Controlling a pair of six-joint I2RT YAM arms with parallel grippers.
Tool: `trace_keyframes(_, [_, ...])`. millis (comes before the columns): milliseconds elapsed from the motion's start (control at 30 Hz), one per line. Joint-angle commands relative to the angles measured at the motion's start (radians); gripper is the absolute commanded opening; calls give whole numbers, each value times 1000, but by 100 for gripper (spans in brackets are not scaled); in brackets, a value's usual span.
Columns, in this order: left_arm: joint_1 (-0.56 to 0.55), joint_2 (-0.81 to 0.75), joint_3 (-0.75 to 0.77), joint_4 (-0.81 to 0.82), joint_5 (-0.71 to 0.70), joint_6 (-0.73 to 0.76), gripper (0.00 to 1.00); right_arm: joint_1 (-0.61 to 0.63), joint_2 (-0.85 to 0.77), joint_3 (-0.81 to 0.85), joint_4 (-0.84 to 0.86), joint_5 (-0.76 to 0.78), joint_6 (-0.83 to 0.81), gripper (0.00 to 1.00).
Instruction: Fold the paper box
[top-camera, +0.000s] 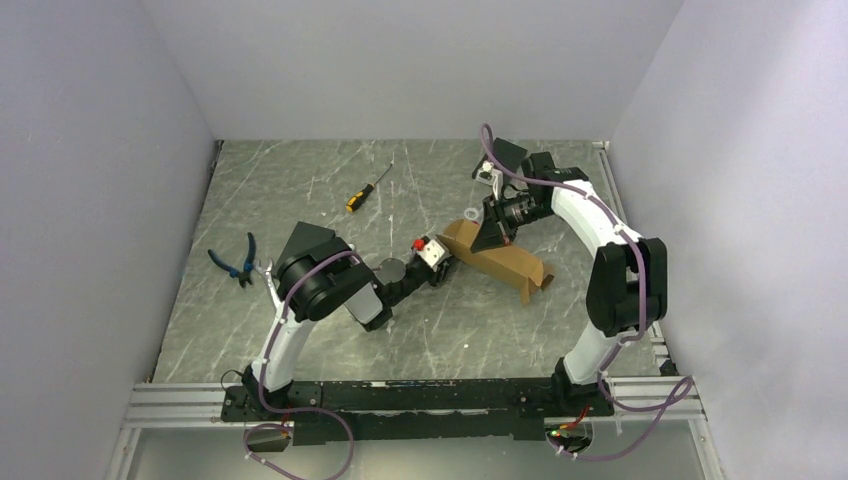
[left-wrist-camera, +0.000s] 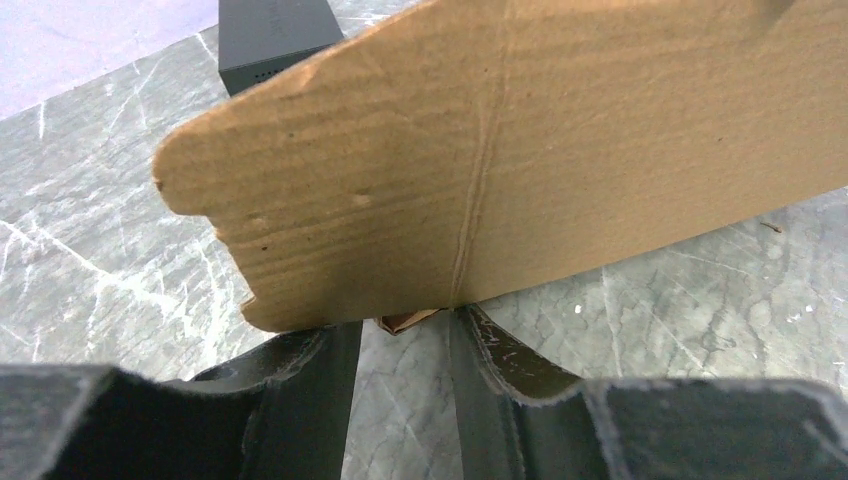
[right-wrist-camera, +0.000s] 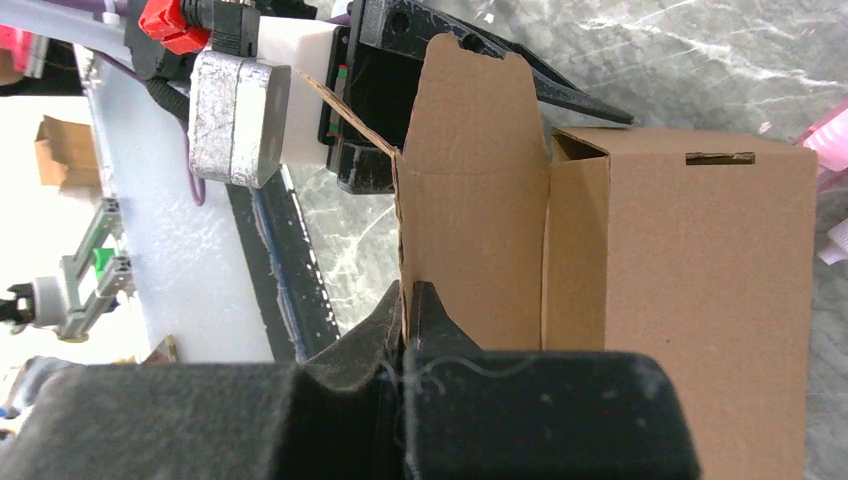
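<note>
Tan paper box (top-camera: 505, 266) lies on its side, end flaps open.

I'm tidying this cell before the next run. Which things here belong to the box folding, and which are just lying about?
In the job:
- paper box, partly formed, flaps open
- right gripper, shut on one of its flaps
- left gripper, jaws apart at the box's end flap

Lying about:
- screwdriver, beyond the box, untouched
- pliers, blue-handled, beside the left arm
</note>
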Motion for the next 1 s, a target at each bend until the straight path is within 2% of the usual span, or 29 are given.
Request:
trace_keyframes(0, [10,13,41,60,53,-2,42,-20,27,50,-75,-74,-30,0])
trace_keyframes(967, [73,36,35,60,151,-47,50,-119,180,211,-205,-125,-89,0])
